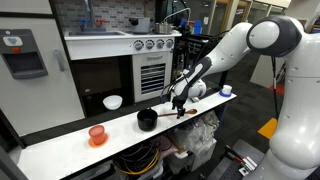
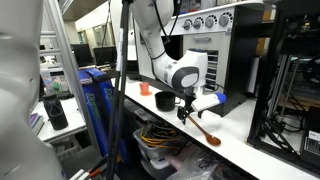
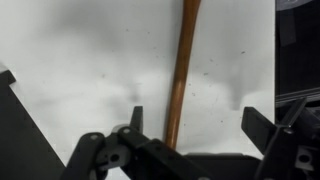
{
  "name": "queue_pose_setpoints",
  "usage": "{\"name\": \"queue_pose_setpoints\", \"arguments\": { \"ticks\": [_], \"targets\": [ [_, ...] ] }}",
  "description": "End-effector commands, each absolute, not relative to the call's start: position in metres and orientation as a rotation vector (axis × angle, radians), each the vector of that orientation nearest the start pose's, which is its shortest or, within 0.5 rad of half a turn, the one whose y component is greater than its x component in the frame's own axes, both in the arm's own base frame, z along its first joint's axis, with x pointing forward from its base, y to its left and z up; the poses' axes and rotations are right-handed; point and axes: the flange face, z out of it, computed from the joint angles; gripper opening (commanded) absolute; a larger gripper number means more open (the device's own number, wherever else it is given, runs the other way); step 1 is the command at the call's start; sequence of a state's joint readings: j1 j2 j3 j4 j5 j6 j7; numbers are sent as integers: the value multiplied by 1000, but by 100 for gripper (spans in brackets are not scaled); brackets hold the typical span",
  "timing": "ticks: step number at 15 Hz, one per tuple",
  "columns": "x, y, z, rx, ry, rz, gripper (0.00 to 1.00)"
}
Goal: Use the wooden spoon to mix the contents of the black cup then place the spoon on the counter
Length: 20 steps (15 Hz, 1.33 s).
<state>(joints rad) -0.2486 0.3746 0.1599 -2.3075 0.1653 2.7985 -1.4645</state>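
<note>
The wooden spoon [image 2: 204,130] lies flat on the white counter [image 2: 240,150], apart from the black cup [image 2: 163,100]. My gripper [image 2: 187,110] hangs just over its middle. In the wrist view the reddish-brown handle [image 3: 181,75] runs up the white surface between my open gripper [image 3: 198,125] fingers, nearer the left fingertip [image 3: 135,118] and touching neither. In an exterior view the black cup [image 1: 147,119] stands mid-counter, left of the gripper [image 1: 179,102], with the spoon [image 1: 186,113] beside it.
An orange-red translucent cup [image 1: 97,134] stands further along the counter [image 1: 60,145]. A white bowl [image 1: 113,102] sits on the dark surface behind. A small blue-and-white object [image 1: 226,90] rests near the counter's end. Cables and bins lie under the counter.
</note>
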Motion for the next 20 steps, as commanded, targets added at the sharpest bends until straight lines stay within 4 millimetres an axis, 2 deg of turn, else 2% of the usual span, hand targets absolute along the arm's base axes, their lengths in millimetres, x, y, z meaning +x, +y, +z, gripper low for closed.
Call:
{"name": "queue_pose_setpoints", "arguments": {
  "ticks": [1,12,20],
  "targets": [
    [539,-58,193,-2591,-1771,-271,100],
    [542,-56,189,-2597,-1769,-232,100],
    [548,-46,190,-2600,-1810,-131,100]
  ]
}}
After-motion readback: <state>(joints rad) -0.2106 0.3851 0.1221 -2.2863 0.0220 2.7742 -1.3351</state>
